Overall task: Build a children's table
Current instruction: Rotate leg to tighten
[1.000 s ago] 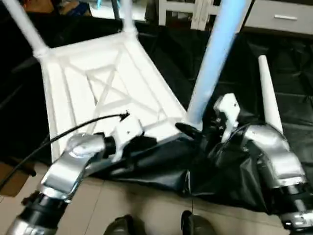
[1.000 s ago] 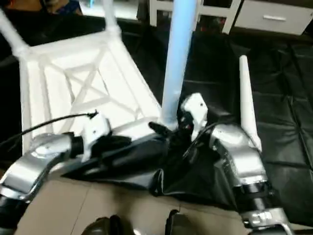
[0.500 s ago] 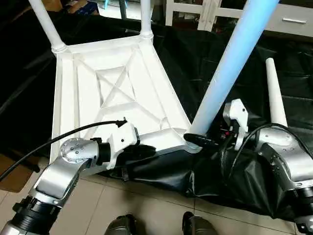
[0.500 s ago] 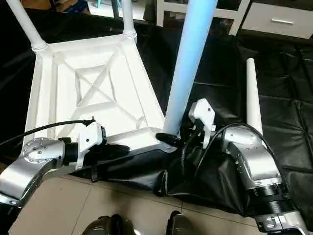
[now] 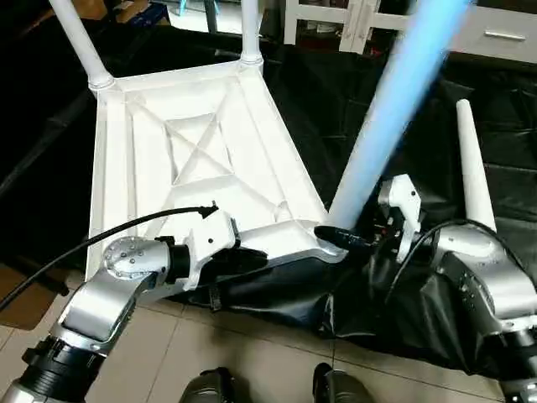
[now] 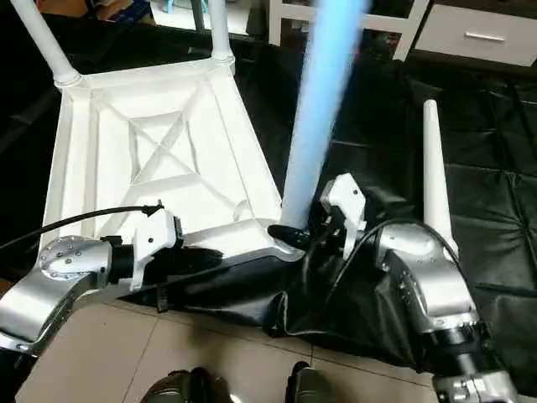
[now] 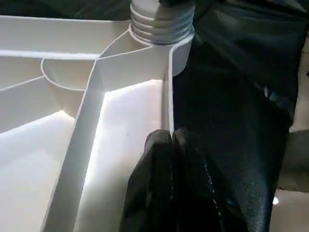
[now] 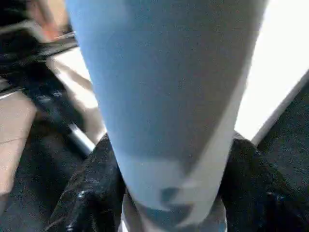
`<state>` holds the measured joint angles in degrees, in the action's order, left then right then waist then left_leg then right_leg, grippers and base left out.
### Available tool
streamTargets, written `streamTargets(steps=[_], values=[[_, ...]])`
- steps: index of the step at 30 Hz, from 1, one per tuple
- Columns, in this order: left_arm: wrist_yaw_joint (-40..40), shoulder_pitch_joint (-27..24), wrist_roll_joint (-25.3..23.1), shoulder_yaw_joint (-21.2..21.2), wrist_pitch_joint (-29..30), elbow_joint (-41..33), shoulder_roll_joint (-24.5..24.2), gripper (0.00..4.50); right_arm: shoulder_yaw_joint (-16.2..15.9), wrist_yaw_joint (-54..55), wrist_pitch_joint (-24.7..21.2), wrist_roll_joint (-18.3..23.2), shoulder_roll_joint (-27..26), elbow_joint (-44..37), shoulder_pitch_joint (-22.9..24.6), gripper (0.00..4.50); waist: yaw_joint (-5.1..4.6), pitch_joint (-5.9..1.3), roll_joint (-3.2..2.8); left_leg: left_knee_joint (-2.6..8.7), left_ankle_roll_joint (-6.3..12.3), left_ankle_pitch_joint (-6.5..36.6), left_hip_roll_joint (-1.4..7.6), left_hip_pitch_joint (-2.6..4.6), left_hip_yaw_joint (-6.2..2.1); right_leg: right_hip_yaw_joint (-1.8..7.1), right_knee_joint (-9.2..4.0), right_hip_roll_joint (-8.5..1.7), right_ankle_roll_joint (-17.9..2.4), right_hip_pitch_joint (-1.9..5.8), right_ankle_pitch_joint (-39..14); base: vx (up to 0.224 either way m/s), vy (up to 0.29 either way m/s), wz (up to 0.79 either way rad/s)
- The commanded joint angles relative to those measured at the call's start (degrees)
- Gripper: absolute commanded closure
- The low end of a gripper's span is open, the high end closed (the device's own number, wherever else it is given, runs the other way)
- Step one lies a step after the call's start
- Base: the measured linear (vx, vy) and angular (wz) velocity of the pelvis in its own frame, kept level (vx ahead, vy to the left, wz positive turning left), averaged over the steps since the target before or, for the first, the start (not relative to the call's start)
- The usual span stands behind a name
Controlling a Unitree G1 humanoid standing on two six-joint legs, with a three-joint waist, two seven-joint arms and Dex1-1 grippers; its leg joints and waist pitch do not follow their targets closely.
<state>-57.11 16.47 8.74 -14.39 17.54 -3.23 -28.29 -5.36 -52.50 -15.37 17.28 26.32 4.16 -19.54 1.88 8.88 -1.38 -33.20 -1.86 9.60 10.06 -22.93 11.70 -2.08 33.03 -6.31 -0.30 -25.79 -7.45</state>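
White plastic fills the left half of the head view: the tabletop [image 5: 201, 159] lies upside down on black sheeting [image 5: 503, 168], its X-ribbed underside up, with two legs [image 5: 75, 38] already standing in the far corner sockets at about eleven and twelve o'clock. At seven o'clock the left gripper [image 7: 171, 145] rests on the near rim, its two black fingers pressed almost together and pinching the rim's thin wall, judged to be steadying the top. Moving right, a third leg [image 5: 394, 109] rises from the near right corner socket [image 7: 161, 29] toward one o'clock; its threaded end sits in the socket, some threads showing above the rim. The right gripper [image 6: 315, 235] at four o'clock has a black finger [image 8: 89, 193] on each side of that leg's base. Over the last second these fingers have drawn in from nearly full spread to about half, and the leg now leans a touch more to the right than half a second ago. Whether they have fully clamped the leg cannot be told. That closing suggests a fresh hold for another turn of screwing in. At three o'clock the fourth leg [image 5: 471, 159] lies loose on the sheeting, not yet fitted.
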Motion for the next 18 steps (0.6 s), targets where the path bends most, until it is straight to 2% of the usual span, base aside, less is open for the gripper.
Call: streamTargets(steps=[1,2,4,5,6,7,8,9,10,11,13,14,15,16,17,18], values=[[2.74,0.69,-1.94,-3.00,2.24,-0.81,2.14,4.50,-1.40,8.73,-4.60,-4.36,-2.48,0.26,1.37,2.30,-0.16,-3.80,0.31,4.58,3.36,14.33,2.59,1.60,-0.89,1.72,-3.46,-1.18,-12.81,2.91,-17.25,0.000,0.000,0.00],[4.13,1.15,-2.65,-3.28,3.01,-0.72,2.94,4.50,-1.34,11.92,-6.09,-5.48,-3.65,0.22,1.57,2.37,-0.08,-3.82,0.30,4.60,2.68,15.14,2.48,1.76,-0.97,1.66,-3.61,-1.17,-12.22,2.87,-18.79,0.000,0.000,0.00],[7.39,2.50,-3.23,-4.09,5.41,-0.94,6.18,4.50,1.10,24.25,-10.19,-8.06,-9.16,0.95,1.61,2.46,-0.51,-3.42,0.32,5.01,0.17,18.80,2.40,1.70,-1.17,1.80,-4.22,-1.21,-9.66,2.39,-24.86,0.000,0.000,0.00],[8.62,3.01,-3.36,-4.36,6.21,-1.01,7.55,4.50,2.10,28.88,-11.47,-9.07,-11.28,1.28,1.58,2.46,-0.61,-3.46,0.29,5.04,-0.48,19.83,2.28,1.67,-1.30,1.70,-4.32,-1.25,-8.95,2.30,-26.49,0.000,0.000,0.00],[10.00,3.77,-3.81,-5.07,7.38,-1.07,9.23,4.50,3.31,33.59,-12.38,-9.30,-14.04,2.01,1.42,2.51,-0.77,-3.45,0.18,5.19,-1.77,22.07,2.10,1.73,-1.64,1.50,-4.55,-1.36,-7.13,2.28,-30.09,-0.051,0.001,-0.06],[11.80,4.66,-4.69,-5.68,8.13,-0.69,11.00,4.50,4.59,38.33,-12.32,-9.54,-16.87,3.24,1.04,2.51,-1.06,-3.37,0.26,5.28,-2.28,24.40,1.96,1.84,-1.86,1.33,-5.05,-1.30,-5.36,1.98,-33.03,-0.051,0.001,-0.06],[11.80,4.66,-4.69,-5.68,8.13,-0.69,11.00,4.50,4.59,38.33,-12.32,-9.54,-16.87,3.24,1.04,2.52,-1.06,-3.37,0.26,5.28,-2.28,24.40,1.96,1.84,-1.86,1.33,-5.05,-1.30,-5.36,1.98,-33.03,0.000,0.000,0.00],[13.22,5.39,-5.18,-6.17,9.24,-0.40,12.55,4.50,5.51,41.56,-11.78,-9.29,-19.17,4.72,0.39,2.52,-1.44,-3.19,0.16,5.35,-2.68,27.06,1.84,2.11,-2.05,1.14,-5.59,-1.25,-3.70,1.51,-35.36,0.000,0.000,0.00],[17.23,6.93,-6.43,-6.65,11.61,0.66,16.25,4.50,7.37,48.66,-10.21,-9.72,-24.10,7.97,-1.35,2.52,-1.80,-3.17,-0.11,5.41,-3.06,28.88,1.82,2.24,-2.20,0.90,-5.78,-1.09,-2.92,1.40,-36.11,0.000,0.000,0.00],[18.41,7.48,-6.62,-6.70,12.02,1.24,17.62,4.50,7.31,50.24,-9.42,-9.95,-25.60,9.58,-2.30,2.53,-2.02,-3.06,-0.19,5.43,-3.27,29.95,1.81,2.35,-2.26,0.76,-5.98,-1.07,-2.86,1.17,-36.61,0.000,0.000,0.00],[19.42,8.16,-6.81,-6.75,12.00,2.08,19.01,4.50,6.81,51.63,-8.22,-10.44,-27.10,11.59,-3.69,2.53,-2.60,-2.83,-0.19,5.90,-3.47,33.49,1.75,2.11,-3.01,-0.35,-6.66,-0.94,-1.21,1.97,-37.43,-0.054,0.023,-0.08],[19.48,8.30,-6.82,-6.77,11.85,2.25,19.19,4.50,6.56,51.78,-7.84,-10.61,-27.35,12.03,-4.08,2.53,-2.60,-2.83,-0.19,5.90,-3.47,33.49,1.75,2.11,-3.01,-0.35,-6.66,-0.94,-1.21,1.97,-37.43,-0.050,0.030,-0.12],[19.15,8.58,-6.87,-6.61,11.72,2.51,18.98,4.50,4.17,49.49,-8.39,-11.92,-27.35,12.62,-5.56,2.53,-3.03,-2.68,-0.48,6.20,-3.51,36.22,1.70,2.26,-3.41,-1.04,-7.15,-0.92,-0.40,2.21,-37.50,0.000,0.000,0.00],[18.82,8.63,-6.99,-6.26,11.53,2.64,18.34,4.50,3.61,46.32,-8.25,-10.89,-27.35,11.65,-5.88,2.53,-3.59,-2.63,-0.58,6.48,-3.44,37.29,1.72,1.98,-3.91,-1.57,-7.13,-0.98,-0.25,2.93,-36.50,0.000,0.000,0.00],[18.80,8.64,-7.05,-6.17,11.58,2.64,18.22,4.50,3.55,45.68,-8.31,-10.63,-27.44,11.30,-5.92,2.53,-3.67,-2.66,-0.77,6.62,-3.42,37.57,1.81,1.88,-4.10,-1.72,-7.08,-1.08,-0.30,3.24,-35.86,0.000,0.000,0.00],[18.76,8.67,-7.19,-5.98,11.50,2.72,17.91,4.50,3.45,44.68,-8.45,-10.16,-27.42,10.53,-5.90,2.53,-3.66,-2.72,-0.67,6.68,-3.28,36.48,1.78,1.53,-4.26,-1.70,-7.10,-1.46,-0.51,3.53,-34.92,0.000,0.000,0.00]])
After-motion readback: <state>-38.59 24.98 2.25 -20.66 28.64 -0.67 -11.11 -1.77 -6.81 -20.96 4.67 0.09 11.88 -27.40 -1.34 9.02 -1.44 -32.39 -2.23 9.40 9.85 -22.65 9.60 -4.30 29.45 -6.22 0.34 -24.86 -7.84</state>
